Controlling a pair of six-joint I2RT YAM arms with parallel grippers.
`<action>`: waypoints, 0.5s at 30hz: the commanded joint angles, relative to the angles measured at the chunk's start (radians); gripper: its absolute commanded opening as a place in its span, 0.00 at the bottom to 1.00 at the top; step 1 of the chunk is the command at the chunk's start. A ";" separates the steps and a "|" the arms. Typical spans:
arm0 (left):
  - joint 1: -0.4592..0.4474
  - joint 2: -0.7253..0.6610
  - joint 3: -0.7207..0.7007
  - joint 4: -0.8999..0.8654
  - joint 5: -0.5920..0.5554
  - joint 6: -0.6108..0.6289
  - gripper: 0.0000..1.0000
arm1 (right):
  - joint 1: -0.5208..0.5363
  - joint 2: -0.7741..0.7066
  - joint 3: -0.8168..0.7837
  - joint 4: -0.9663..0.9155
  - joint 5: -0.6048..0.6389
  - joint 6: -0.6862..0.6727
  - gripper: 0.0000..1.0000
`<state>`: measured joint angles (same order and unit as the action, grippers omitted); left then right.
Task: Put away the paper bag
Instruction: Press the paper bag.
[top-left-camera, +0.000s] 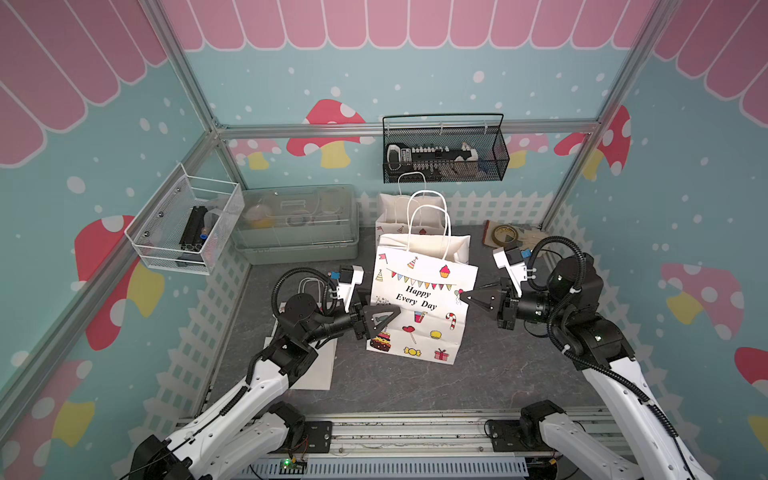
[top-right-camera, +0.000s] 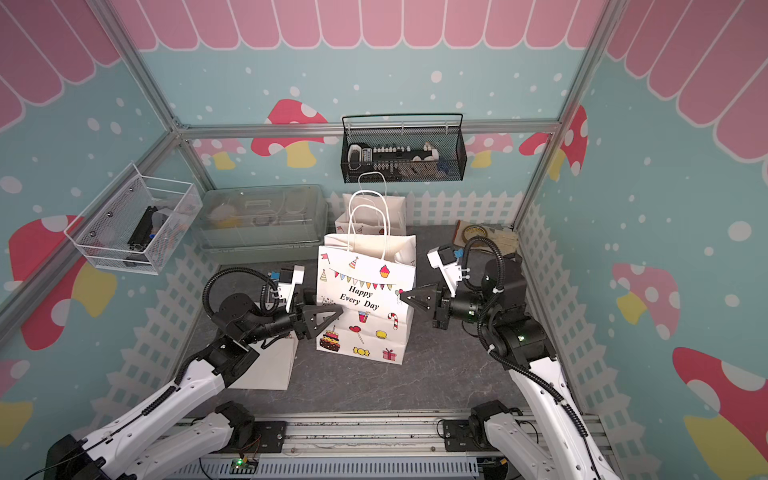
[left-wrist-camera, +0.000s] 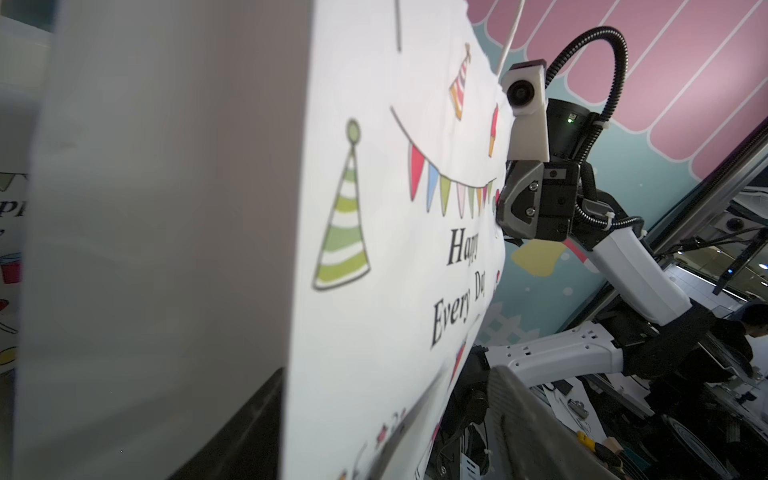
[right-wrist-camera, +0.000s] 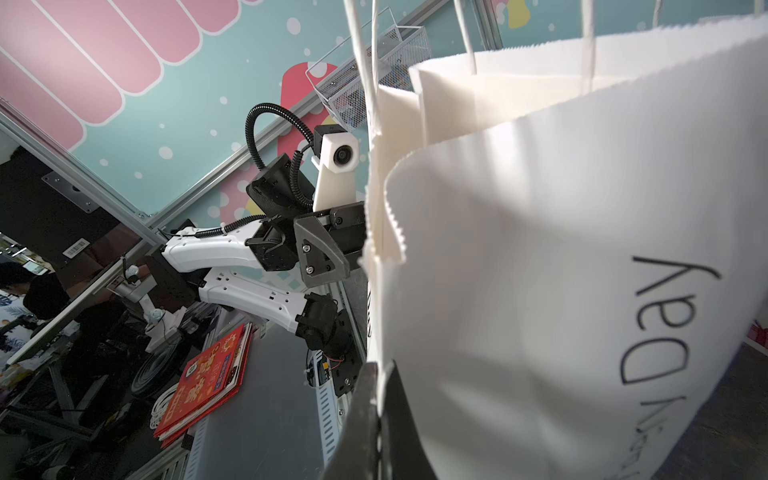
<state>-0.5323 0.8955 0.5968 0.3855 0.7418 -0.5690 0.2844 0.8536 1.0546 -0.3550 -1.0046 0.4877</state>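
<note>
The bag (top-left-camera: 419, 307) hides much of the rear bag (top-left-camera: 390, 214); things in the black basket (top-left-camera: 496, 162) are too small to tell.

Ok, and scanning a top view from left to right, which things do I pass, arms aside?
In a top view: white wire basket → clear lidded box → paper bag → tape roll.

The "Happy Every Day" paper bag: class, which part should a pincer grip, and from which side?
Pinch a vertical side edge of the paper bag, coming in level from that flank. It stands upright and open, so its thin creased corners fit between narrow jaws; the cord handles look too slack to steer it.
</note>
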 joint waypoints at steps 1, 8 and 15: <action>-0.017 -0.019 0.031 0.030 0.055 -0.021 0.63 | 0.007 -0.020 0.009 0.051 -0.001 0.022 0.00; -0.035 -0.033 0.057 -0.003 0.078 -0.017 0.45 | 0.007 -0.036 0.032 0.008 0.030 -0.004 0.00; -0.035 -0.075 0.073 -0.076 0.070 0.008 0.22 | 0.007 -0.035 0.064 -0.084 0.056 -0.062 0.00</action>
<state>-0.5591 0.8394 0.6308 0.3317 0.7792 -0.5716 0.2844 0.8238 1.0954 -0.4099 -0.9668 0.4641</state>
